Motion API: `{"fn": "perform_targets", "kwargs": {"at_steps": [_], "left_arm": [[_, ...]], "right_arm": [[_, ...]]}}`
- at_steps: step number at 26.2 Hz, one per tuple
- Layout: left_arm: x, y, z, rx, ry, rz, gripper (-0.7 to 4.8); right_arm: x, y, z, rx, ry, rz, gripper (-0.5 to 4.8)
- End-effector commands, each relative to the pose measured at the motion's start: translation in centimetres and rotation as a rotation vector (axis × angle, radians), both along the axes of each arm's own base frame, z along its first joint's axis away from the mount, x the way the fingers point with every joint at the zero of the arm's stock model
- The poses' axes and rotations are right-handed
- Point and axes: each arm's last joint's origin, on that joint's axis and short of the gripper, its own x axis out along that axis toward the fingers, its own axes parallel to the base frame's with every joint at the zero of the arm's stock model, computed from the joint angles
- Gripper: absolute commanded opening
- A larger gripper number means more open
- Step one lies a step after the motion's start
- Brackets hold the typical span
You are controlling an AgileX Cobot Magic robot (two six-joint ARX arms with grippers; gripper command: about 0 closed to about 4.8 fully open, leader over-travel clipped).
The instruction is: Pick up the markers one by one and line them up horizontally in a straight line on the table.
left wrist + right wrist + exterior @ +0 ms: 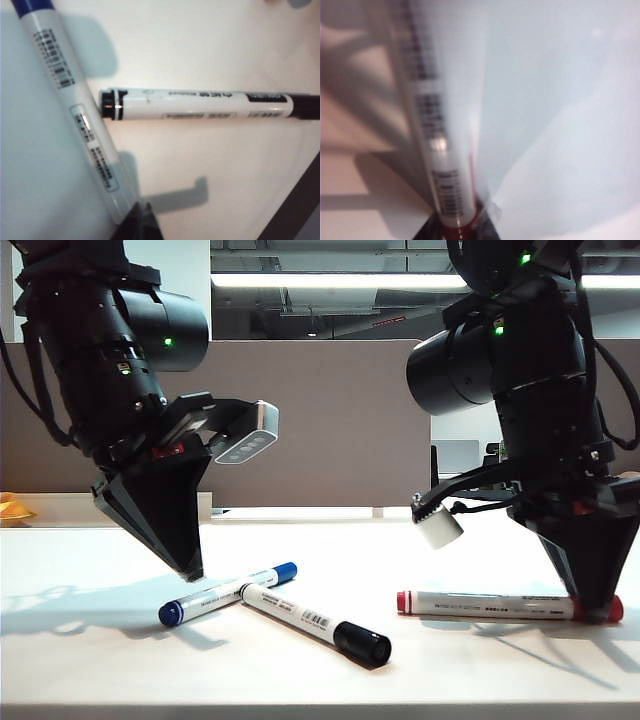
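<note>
Three white-barrelled markers lie on the white table [90,665]. The blue-capped marker [215,596] [75,110] lies slanted, and the plain end of the black-capped marker [300,613] [200,104] rests against its barrel. My left gripper [192,572] [142,217] is shut and empty, tips down right beside the blue marker's barrel. To the right, the red-capped marker [490,605] [437,140] lies level on the table. My right gripper [597,612] [461,227] points down over its right end, with its jaws closed on the red cap.
A grey-brown divider panel [340,420] stands behind the table's back edge. A yellow object [12,508] sits at the far left by that edge. Both bulky arms hang low over the table, one on each side.
</note>
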Motion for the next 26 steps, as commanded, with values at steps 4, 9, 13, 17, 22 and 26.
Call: {"fn": "perform_targets", "kwargs": {"at_steps": [4,9,13,17,22,26], "left_arm": [[0.09,-0.08,0.24,-0.029,-0.004,0.000,-0.03],[0.11,-0.10,0.26,-0.034,-0.005,0.001,-0.03],[0.12,-0.10,0.26,-0.034,-0.006,0.002,-0.03],[0.12,-0.11,0.26,-0.034,-0.006,0.002,-0.03],[0.12,-0.11,0.27,-0.035,-0.003,0.009,-0.03],[0.02,-0.06,0.55,-0.042,-0.007,0.010,-0.03]], "right_arm": [[0.72,0.41,-0.12,0.024,-0.072,0.032,0.89],[0.78,0.45,-0.12,0.027,-0.076,0.047,0.93],[0.77,0.45,-0.12,0.026,-0.075,0.047,1.20],[0.75,0.44,-0.12,0.026,-0.073,0.047,1.28],[0.73,0.44,-0.11,0.026,-0.072,0.046,1.76],[0.43,0.56,-0.08,0.016,-0.060,0.034,1.82]]}}
